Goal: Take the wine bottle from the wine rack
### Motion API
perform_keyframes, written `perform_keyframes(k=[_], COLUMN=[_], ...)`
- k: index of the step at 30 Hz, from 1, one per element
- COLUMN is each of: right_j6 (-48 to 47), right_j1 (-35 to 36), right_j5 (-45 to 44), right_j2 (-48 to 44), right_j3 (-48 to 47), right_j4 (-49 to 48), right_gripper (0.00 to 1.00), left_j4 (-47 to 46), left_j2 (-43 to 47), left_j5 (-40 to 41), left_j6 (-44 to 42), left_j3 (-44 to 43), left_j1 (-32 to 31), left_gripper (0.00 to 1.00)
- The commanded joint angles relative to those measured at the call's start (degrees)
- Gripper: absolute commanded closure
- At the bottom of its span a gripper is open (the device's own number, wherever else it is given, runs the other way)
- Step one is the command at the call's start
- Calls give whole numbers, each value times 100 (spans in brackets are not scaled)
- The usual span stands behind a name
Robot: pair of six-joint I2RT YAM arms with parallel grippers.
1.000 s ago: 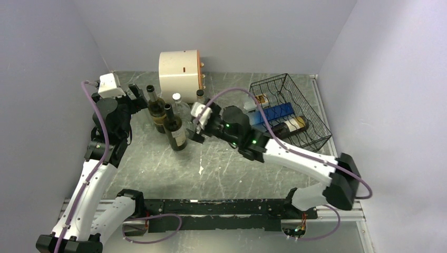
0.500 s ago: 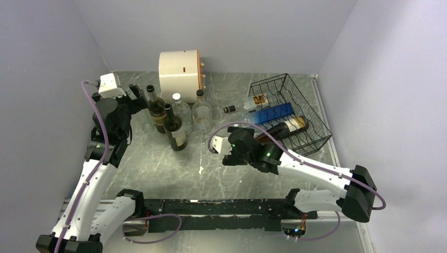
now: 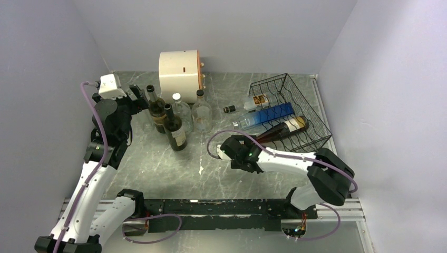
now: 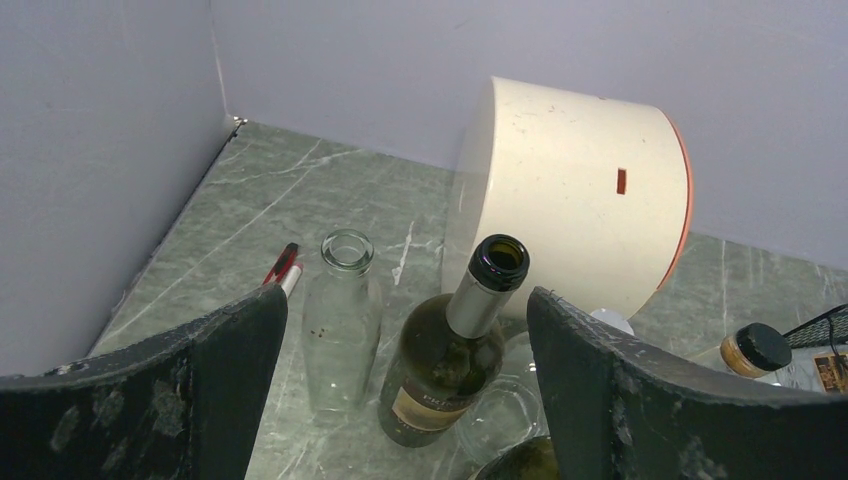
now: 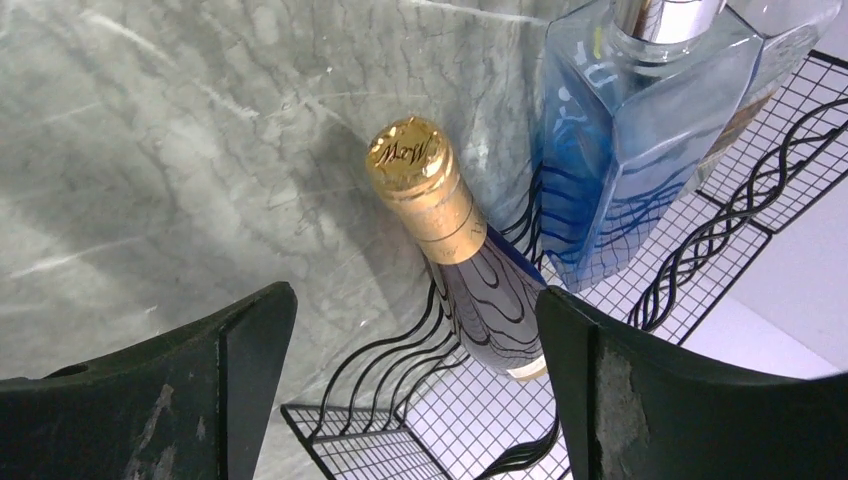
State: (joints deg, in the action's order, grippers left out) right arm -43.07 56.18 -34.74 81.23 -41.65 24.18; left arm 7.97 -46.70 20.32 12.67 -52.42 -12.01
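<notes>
Currently I log: right claw (image 5: 415, 305) wide open, empty, facing gold-capped bottle (image 5: 445, 200) lying in rack (image 3: 308, 108), right edge of tabletop (image 3: 158, 163); left claw (image 4: 405, 320) likewise open, empty.

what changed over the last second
The right claw pulled back from the clear bottle, which it left standing. It moved toward the near edge and now faces the gold-capped wine bottle in the wine rack, open and empty. The left claw stayed open over the dark bottle; nothing else visibly moved.
</notes>
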Motion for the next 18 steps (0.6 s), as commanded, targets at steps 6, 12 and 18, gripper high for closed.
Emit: perform_keyframes(k=[6, 12, 18], right_j6=[-82, -326, -971], right_j1=[-259, -459, -623], right_j5=[-1123, -1276, -1493], right_j2=[737, 1027, 1757], right_j3=[556, 976, 1124], right_j4=[-1828, -3178, -4737], right_gripper=[9, 14, 17], left_j4=[-110, -106, -110], left_j2=[118, 119, 130], left_j5=[35, 34, 59], left_j6=[-18, -16, -19], left_j3=[-57, -62, -49], left_j1=[-106, -126, -134], left_gripper=[7, 7, 7])
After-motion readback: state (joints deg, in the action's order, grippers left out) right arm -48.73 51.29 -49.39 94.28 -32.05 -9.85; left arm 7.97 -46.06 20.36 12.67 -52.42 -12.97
